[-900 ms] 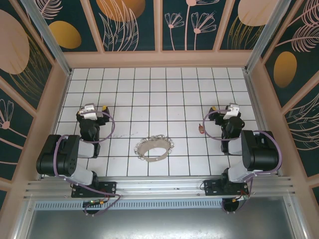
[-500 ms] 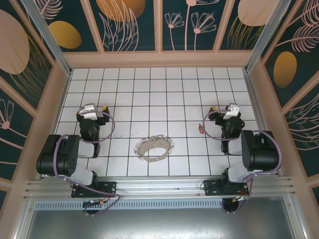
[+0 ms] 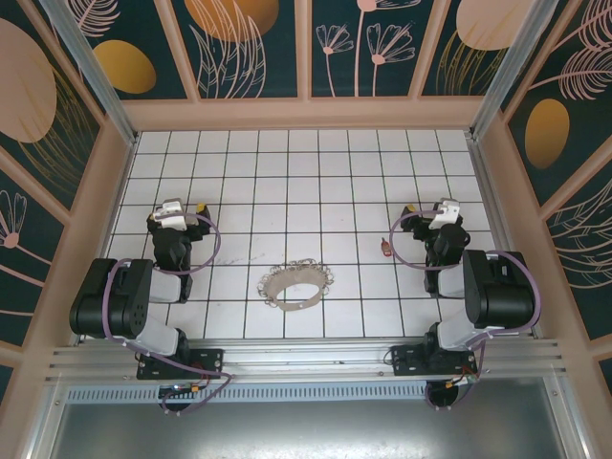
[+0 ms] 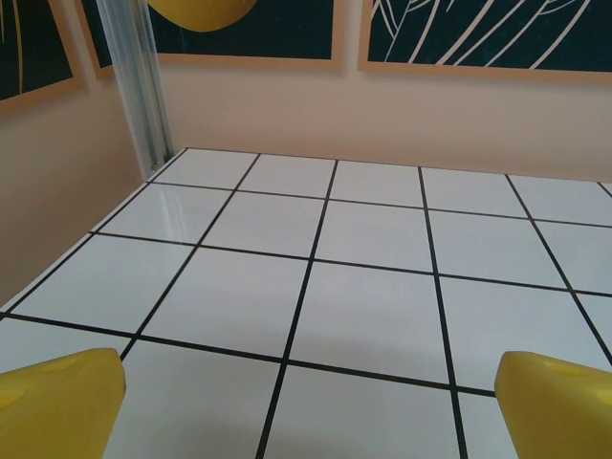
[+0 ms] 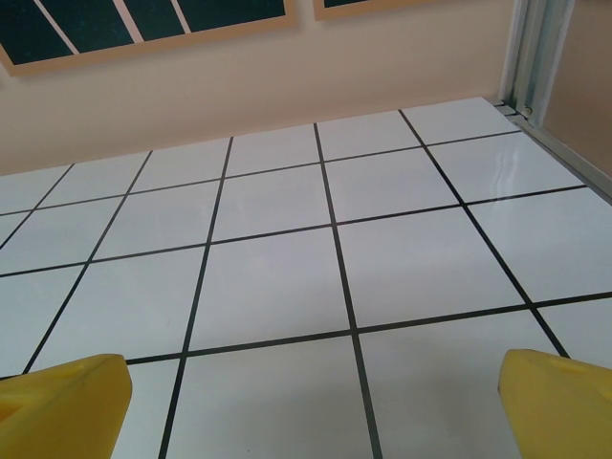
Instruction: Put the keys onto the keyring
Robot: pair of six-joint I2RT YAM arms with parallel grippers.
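Observation:
The keyring [image 3: 296, 284], a pale grey-beige loop edged with small silvery bits, lies flat on the white tiles at the front middle. One tiny key [image 3: 384, 248] with a red-brown head lies to its right, just left of my right arm. My left gripper [image 3: 182, 207] rests at the left, well apart from the loop. In the left wrist view this gripper [image 4: 311, 406] is open, its yellow fingertips [image 4: 57, 402] wide over bare tile. My right gripper [image 3: 430, 207] sits right of the key. It [image 5: 311, 411] is open too, yellow fingertips [image 5: 67, 402] spread, nothing between them.
The tiled floor [image 3: 306, 182] is boxed in by beige walls [image 3: 306, 113] at the back and sides, with metal corner posts [image 4: 139, 86] [image 5: 535, 57]. Both arms are folded low near the front rail [image 3: 306, 356].

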